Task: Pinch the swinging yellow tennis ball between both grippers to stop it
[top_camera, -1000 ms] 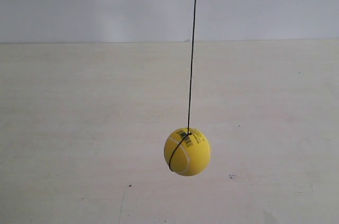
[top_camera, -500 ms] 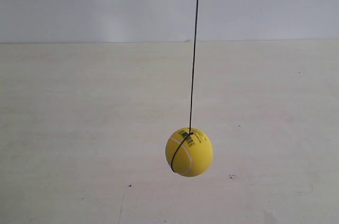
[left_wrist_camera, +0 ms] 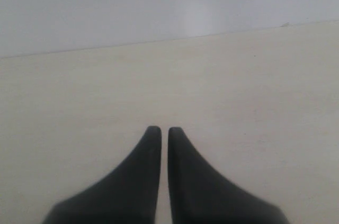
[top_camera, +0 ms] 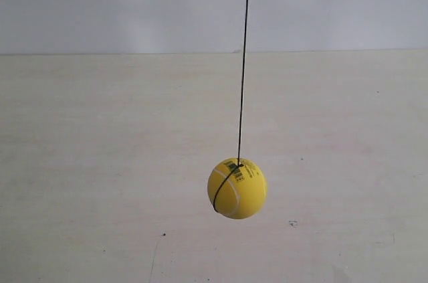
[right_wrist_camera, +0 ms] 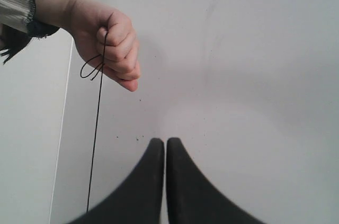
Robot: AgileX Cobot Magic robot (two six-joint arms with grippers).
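With the bright yellow fuzzy tennis ball (top_camera: 237,189) hanging by its thin black string (top_camera: 242,62) above the pale table (top_camera: 80,162), the black wedge-jawed left gripper (left_wrist_camera: 160,130) and right gripper (right_wrist_camera: 160,142), both pressed together on nothing, should meet it level from opposite sides.

Yellow ball, pale surroundings
A bright yellow ball (top_camera: 237,189) with white seams and dark print is shown on a black string (top_camera: 243,62); the table (top_camera: 100,162) is cream, the left gripper (left_wrist_camera: 164,130) and right gripper (right_wrist_camera: 164,141) black.

Yellow tennis ball (top_camera: 237,189) matt, faintly fuzzy; tabletop (top_camera: 100,162) pale, matt; left pincer (left_wrist_camera: 160,131), right pincer (right_wrist_camera: 160,142) smooth matt black.
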